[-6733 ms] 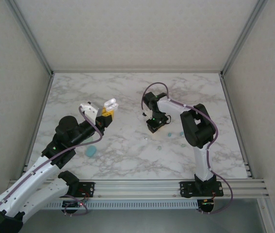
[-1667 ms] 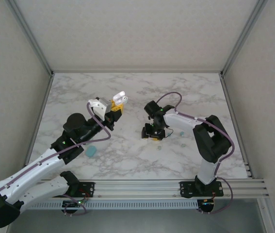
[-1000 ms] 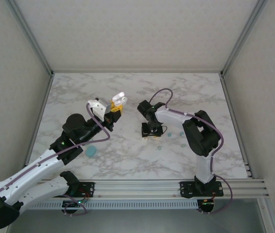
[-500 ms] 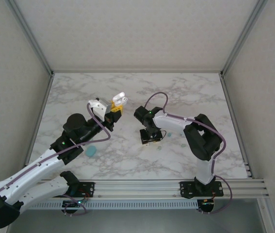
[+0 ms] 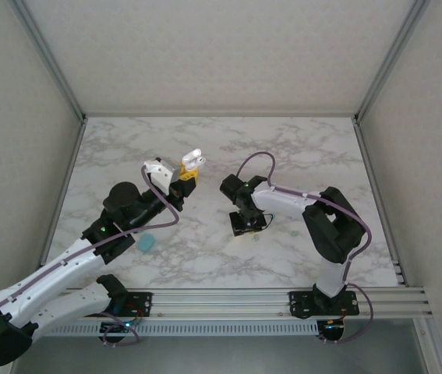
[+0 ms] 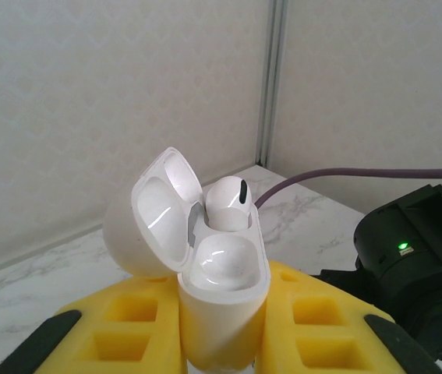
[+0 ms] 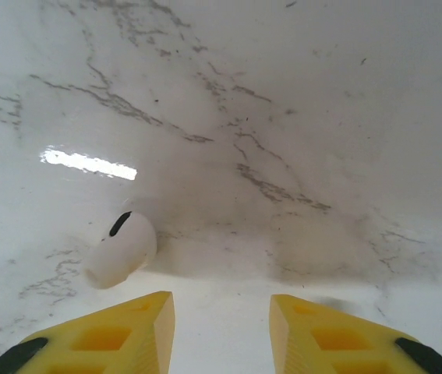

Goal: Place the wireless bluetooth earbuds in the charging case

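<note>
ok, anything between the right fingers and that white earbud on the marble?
Nothing visible. The small white earbud lies on bare marble tabletop just ahead of the right arm's yellow fingers, no object between. It sits in front of one finger, not centred in the gap.

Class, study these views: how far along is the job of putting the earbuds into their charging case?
Done: one white earbud sits in the open glossy white charging case. In hand: the left gripper clamps that case; the right gripper, fingers apart, hangs low over the marble table beside a loose white earbud, not gripping it. Left: the case's second socket is empty.
</note>
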Motion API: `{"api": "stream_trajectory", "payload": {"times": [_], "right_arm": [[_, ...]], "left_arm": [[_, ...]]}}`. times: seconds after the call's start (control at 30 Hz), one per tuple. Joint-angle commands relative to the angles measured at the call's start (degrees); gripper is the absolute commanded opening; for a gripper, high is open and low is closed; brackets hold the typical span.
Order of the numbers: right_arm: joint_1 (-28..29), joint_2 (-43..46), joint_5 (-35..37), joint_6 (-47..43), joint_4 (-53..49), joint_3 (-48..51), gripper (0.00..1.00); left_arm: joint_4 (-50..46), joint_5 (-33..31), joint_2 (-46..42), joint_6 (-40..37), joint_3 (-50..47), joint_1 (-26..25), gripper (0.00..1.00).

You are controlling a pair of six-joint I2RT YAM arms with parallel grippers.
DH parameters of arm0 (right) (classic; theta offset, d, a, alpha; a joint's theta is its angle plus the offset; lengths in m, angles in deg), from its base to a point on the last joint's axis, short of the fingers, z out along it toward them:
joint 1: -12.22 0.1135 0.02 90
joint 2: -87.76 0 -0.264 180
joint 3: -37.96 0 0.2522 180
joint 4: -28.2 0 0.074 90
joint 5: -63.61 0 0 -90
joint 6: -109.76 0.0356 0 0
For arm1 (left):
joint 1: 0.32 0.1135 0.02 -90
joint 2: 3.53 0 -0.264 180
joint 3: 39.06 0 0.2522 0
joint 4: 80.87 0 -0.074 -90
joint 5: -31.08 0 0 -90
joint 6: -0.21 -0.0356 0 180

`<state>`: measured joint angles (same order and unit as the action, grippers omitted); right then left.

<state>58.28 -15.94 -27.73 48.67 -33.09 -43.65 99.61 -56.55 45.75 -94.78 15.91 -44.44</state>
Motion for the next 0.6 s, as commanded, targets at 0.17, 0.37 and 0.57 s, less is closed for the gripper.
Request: {"api": "stream_trajectory", "payload": {"times": [0.17, 0.37, 0.57], "right_arm": [[0.34, 2.44, -0.66, 4.26, 3.17, -0.81, 0.37], [0.30, 0.83, -1.74, 5.26, 4.54, -1.42, 0.39], [0.64, -1.75, -2.40, 5.41, 3.70, -3.71, 0.47]], "left_arm": [[1.14, -0.88, -0.59, -0.08, -0.53, -0.40, 0.21], [0.98, -1.05, -0.67, -0.35, -0.31, -0.39, 0.21], [1.40, -0.72, -0.22, -0.12, -0.46, -0.37, 0.21]]}}
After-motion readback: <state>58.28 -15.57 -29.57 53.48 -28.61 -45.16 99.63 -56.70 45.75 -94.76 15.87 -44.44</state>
